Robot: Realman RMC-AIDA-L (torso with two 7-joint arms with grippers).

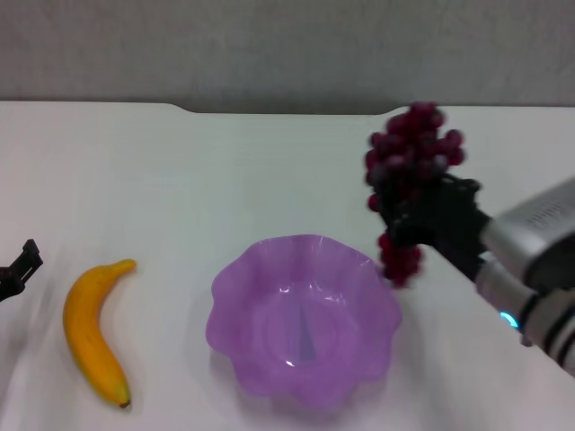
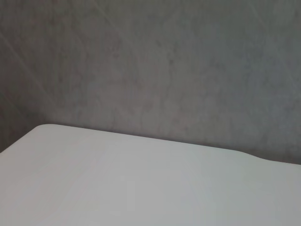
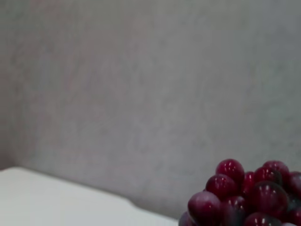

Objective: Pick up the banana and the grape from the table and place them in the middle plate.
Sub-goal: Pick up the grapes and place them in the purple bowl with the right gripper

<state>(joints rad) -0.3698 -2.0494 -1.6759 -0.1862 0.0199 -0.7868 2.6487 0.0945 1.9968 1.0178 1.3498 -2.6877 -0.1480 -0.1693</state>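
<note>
The purple scalloped middle plate (image 1: 304, 321) sits on the white table (image 1: 225, 171), front centre, with nothing in it. The yellow banana (image 1: 93, 330) lies on the table to the plate's left. My right gripper (image 1: 415, 218) is shut on the dark red grape bunch (image 1: 409, 166) and holds it in the air, upright, just beyond the plate's right rim. The grapes also show in the right wrist view (image 3: 244, 197). My left gripper (image 1: 18, 269) is at the far left edge, left of the banana; only a dark tip of it shows.
The grey wall (image 1: 287, 45) runs behind the table's notched far edge. The left wrist view shows only bare table (image 2: 141, 183) and wall.
</note>
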